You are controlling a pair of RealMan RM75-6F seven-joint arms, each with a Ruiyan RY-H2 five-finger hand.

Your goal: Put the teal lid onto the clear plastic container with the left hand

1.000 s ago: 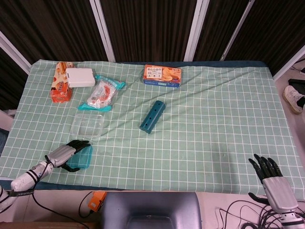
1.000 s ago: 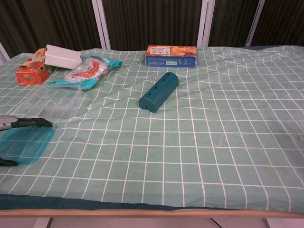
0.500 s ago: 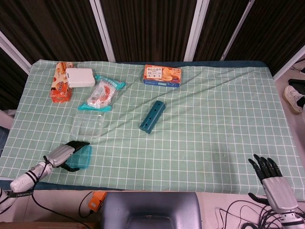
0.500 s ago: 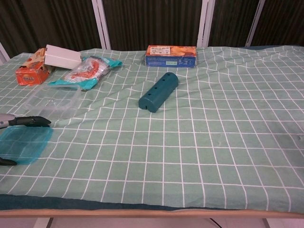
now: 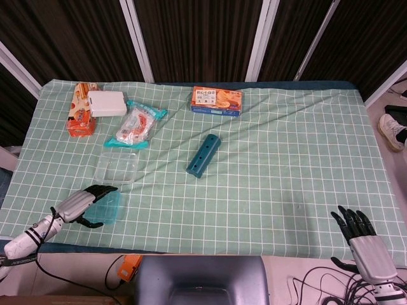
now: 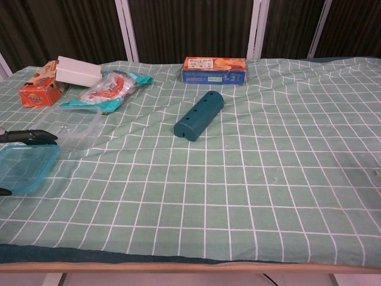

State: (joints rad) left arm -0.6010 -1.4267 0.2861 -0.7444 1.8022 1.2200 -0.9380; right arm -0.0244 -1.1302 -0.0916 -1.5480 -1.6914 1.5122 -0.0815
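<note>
The teal lid (image 5: 106,208) (image 6: 25,167) sits near the table's front left edge, gripped by my left hand (image 5: 80,203), whose dark fingers (image 6: 30,137) reach over its far side. The clear plastic container (image 5: 116,166) (image 6: 70,125) rests open on the cloth just beyond the lid. My right hand (image 5: 361,236) hangs off the front right corner of the table, fingers spread, holding nothing; the chest view does not show it.
A teal cylinder block (image 5: 203,155) (image 6: 199,115) lies mid-table. At the back stand a blue-orange biscuit box (image 5: 217,100), a snack packet (image 5: 135,126), a white box (image 5: 107,103) and an orange box (image 5: 81,110). The green checked cloth (image 5: 286,165) covers the table.
My left hand has lifted the teal lid almost straight up from its earlier spot; the lid looks slightly raised. The right hand is unchanged.
</note>
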